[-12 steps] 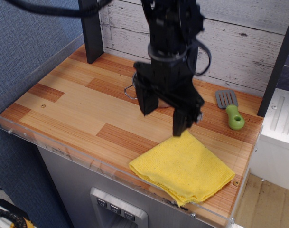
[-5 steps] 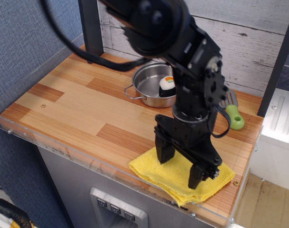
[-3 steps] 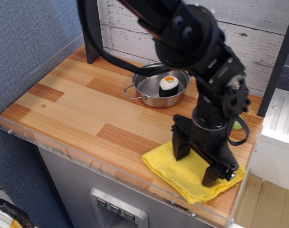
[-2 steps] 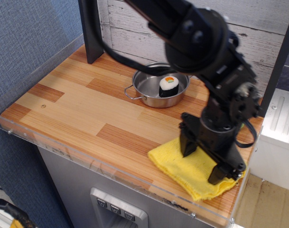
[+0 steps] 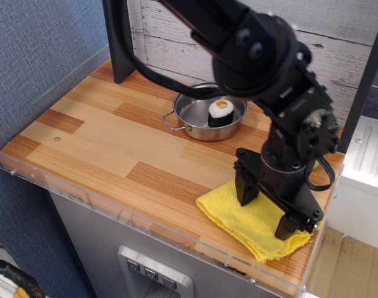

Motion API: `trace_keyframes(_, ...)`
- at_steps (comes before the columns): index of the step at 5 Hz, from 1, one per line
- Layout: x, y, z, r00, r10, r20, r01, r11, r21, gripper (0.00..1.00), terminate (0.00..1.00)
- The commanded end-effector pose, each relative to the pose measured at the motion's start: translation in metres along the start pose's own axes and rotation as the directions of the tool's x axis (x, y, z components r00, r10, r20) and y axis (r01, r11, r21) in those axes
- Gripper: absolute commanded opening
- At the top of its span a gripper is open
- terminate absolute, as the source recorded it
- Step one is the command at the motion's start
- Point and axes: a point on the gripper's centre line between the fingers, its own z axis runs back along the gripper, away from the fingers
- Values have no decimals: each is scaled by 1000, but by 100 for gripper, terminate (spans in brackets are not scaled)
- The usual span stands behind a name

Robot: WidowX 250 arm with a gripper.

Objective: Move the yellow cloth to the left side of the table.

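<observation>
The yellow cloth (image 5: 238, 214) lies on the front right corner of the wooden table (image 5: 102, 133), next to the clear edge guard. My black gripper (image 5: 266, 214) stands over it, open, with both fingertips pressed down on the cloth, one near its back left part and one near its right edge. The cloth looks bunched toward the right under the fingers. The arm hides the cloth's back edge.
A steel pot (image 5: 204, 121) with a sushi roll (image 5: 220, 112) in it stands at the back middle. A green spatula handle is mostly hidden behind the arm. A dark post (image 5: 117, 37) rises at the back left. Bare wood spans the table's left half.
The gripper came down from above onto the cloth, then slid right, pushing the cloth toward the right corner and bunching it. In the last moment it barely moved.
</observation>
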Motion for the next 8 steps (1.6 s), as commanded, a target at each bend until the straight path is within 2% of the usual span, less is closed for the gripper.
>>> trace_keyframes(1,-21,17,-27,994,26,-111,-30,999,-38,100,0)
trace_keyframes(2,-23,20,-24,993,13,-118,-15,1000,-15,100,0)
trace_keyframes(3,-32,33,-18,992,23,-121,-17,999,45,100,0)
trace_keyframes(4,-42,55,-16,988,80,-133,-71,995,76,100,0)
trace_keyframes(6,-54,85,-18,973,169,-157,-160,985,66,100,0)
trace_keyframes(8,-72,129,-19,944,268,-195,-260,963,63,100,0)
